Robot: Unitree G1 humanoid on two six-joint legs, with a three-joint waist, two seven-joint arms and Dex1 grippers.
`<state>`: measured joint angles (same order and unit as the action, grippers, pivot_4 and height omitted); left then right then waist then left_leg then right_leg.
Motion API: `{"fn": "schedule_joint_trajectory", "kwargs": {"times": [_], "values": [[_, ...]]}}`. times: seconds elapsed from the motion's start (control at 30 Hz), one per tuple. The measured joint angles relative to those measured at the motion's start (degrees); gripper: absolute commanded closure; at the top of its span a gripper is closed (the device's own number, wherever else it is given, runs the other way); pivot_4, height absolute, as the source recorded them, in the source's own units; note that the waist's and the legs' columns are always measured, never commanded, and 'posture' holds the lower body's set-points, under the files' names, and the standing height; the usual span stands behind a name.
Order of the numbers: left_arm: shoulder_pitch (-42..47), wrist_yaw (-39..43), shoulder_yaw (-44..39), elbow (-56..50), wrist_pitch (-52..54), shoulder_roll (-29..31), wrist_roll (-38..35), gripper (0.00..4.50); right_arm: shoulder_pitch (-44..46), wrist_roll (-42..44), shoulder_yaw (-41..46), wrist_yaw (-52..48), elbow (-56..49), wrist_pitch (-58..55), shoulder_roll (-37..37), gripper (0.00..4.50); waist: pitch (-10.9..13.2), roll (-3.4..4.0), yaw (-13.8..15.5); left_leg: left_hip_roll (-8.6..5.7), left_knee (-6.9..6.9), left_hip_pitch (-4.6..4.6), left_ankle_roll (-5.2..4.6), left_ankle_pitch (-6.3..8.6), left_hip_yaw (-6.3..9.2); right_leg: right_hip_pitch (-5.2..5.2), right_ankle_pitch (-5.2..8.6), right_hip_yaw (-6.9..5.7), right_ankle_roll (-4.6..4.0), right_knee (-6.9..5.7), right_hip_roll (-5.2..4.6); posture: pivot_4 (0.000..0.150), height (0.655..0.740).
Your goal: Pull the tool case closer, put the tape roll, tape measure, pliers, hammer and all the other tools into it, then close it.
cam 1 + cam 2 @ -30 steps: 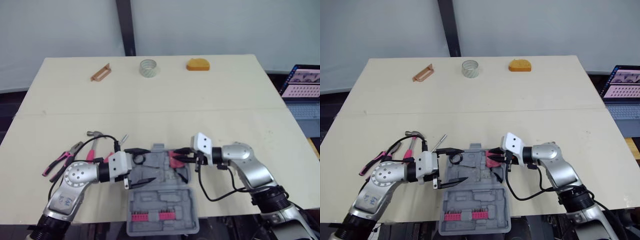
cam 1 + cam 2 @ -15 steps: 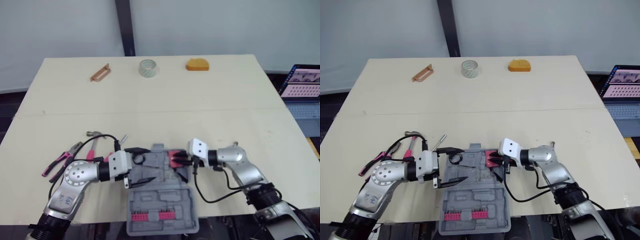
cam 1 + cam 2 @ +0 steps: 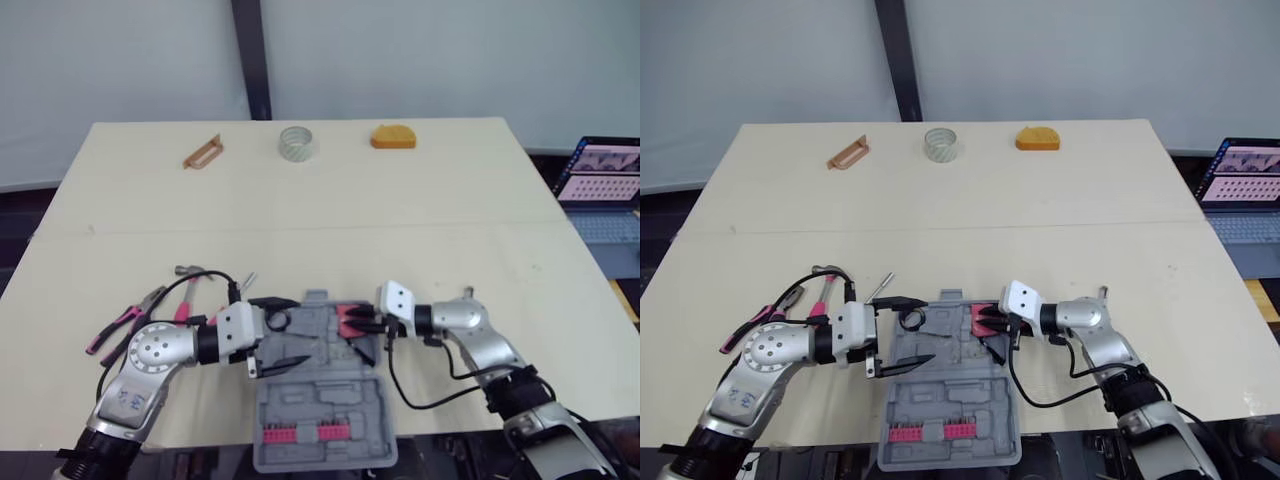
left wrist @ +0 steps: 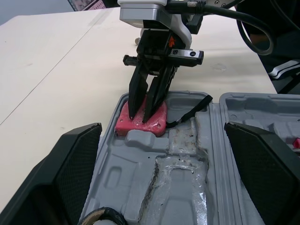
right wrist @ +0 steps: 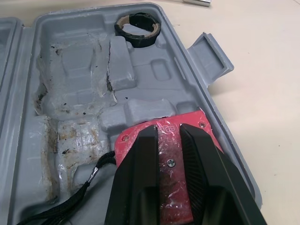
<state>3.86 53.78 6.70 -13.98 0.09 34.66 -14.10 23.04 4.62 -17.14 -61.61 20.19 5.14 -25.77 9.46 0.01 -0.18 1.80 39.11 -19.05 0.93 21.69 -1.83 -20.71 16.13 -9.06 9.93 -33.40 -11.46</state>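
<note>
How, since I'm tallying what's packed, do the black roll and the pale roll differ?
The black roll lies in a case pocket; the pale roll sits on the table, at its far edge. The black roll is opaque, the pale roll whitish and see-through. Both are rings lying flat.

Matt grey plastic tool case [image 5: 75,61], pale wooden table [image 3: 300,200]

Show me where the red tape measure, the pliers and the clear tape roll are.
red tape measure [image 4: 157,124], left wrist view, on its top face.
pliers [image 3: 112,328], left eye view, on the pink handle.
clear tape roll [image 3: 298,151], left eye view, on the ring's near wall.
</note>
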Motion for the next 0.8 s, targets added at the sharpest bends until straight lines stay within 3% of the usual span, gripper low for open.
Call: {"fn": "schedule_joint_trajectory", "kwargs": {"times": [0.33,0.53,0.7,0.8], "values": [[0.0,0.0,0.0,0.0,0.5,0.1,0.0,0.00,-0.4,1.5,1.1,-0.2,1.2,0.1,0.9,3.69,-0.8,0.08,0.0,0.03,-0.03,0.01,0.04,0.03,0.01,0.02,0.00,0.00,0.00,0.05,0.04,0.150,0.7400],[0.0,-0.2,-0.9,0.0,1.4,0.3,-0.3,0.00,-2.1,7.8,2.6,-1.7,-12.1,-16.0,-1.8,3.69,-0.3,0.69,0.1,0.03,0.02,-0.38,0.03,0.03,-0.11,-0.41,0.00,0.06,0.00,0.03,0.03,0.150,0.7400],[-0.4,-1.3,-4.7,-1.7,5.1,0.9,-2.8,0.00,-2.6,15.6,9.9,-1.4,-25.7,-27.8,-7.7,3.69,-0.2,0.82,0.2,0.02,0.02,-0.65,0.03,0.03,-0.15,-0.74,0.00,0.07,0.00,-0.03,0.02,0.150,0.7400],[-2.7,-1.9,-8.9,-2.1,7.2,2.8,-4.1,0.00,-6.4,17.4,14.9,-0.9,-27.7,-29.6,-11.5,3.69,-0.2,0.76,0.3,0.02,0.00,-0.66,0.01,0.04,-0.17,-0.74,0.00,0.07,0.00,0.00,0.02,0.150,0.7400]]}}
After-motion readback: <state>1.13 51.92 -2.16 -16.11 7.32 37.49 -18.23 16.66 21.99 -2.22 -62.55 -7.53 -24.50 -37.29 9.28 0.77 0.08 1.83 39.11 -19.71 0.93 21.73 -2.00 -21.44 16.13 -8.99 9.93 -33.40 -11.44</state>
